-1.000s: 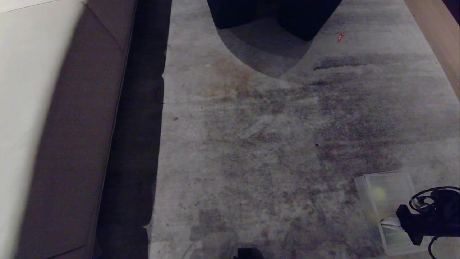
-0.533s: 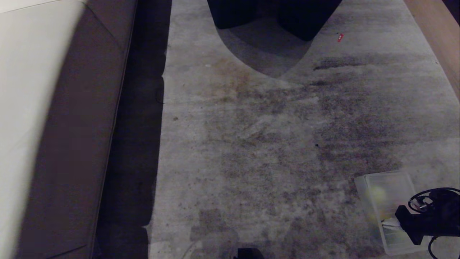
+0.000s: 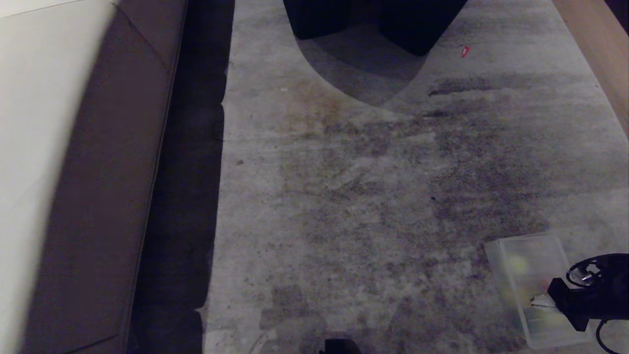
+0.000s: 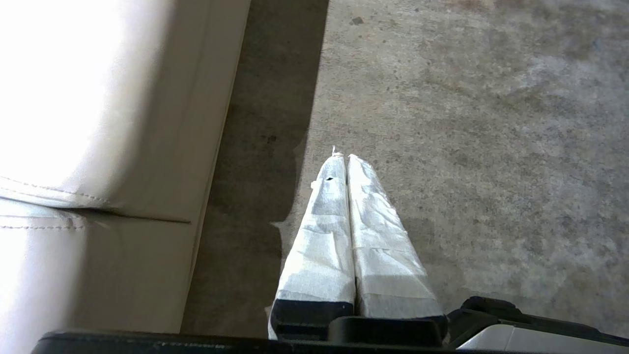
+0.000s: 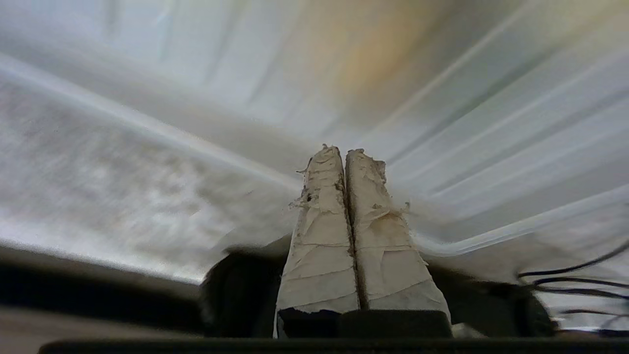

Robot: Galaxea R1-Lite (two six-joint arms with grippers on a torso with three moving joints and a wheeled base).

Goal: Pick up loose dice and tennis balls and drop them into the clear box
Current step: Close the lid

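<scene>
The clear box (image 3: 506, 265) lies on the grey stained floor (image 3: 373, 206) at the lower right of the head view, a shallow whitish translucent bin with rounded corners. Through its plastic a blurred yellow-green patch shows near the far end, most likely a tennis ball (image 3: 516, 264), and a fainter yellowish smear shows nearer the robot, too dim to name. The right gripper (image 5: 342, 151) reaches over the near end of the box, its black wrist and looped cable covering that corner in the head view. Its two tape-wrapped fingers (image 5: 322, 236) are pressed flat against each other with nothing between them, and the tips are close to the box's ribbed translucent surface; whether they touch it cannot be told. The left gripper (image 4: 344, 157) hangs over bare floor beside the pale sofa (image 4: 98, 147), its white-wrapped fingers likewise pressed together and empty. The sofa runs down the left side of the head view with a dark shadowed gap along its base. Two dark shapes (image 3: 373, 19) stand at the far edge of the floor, a small red scrap (image 3: 465, 50) lies near them, and a wooden strip (image 3: 599, 49) crosses the far right corner. No brand, label or readable writing shows anywhere.
</scene>
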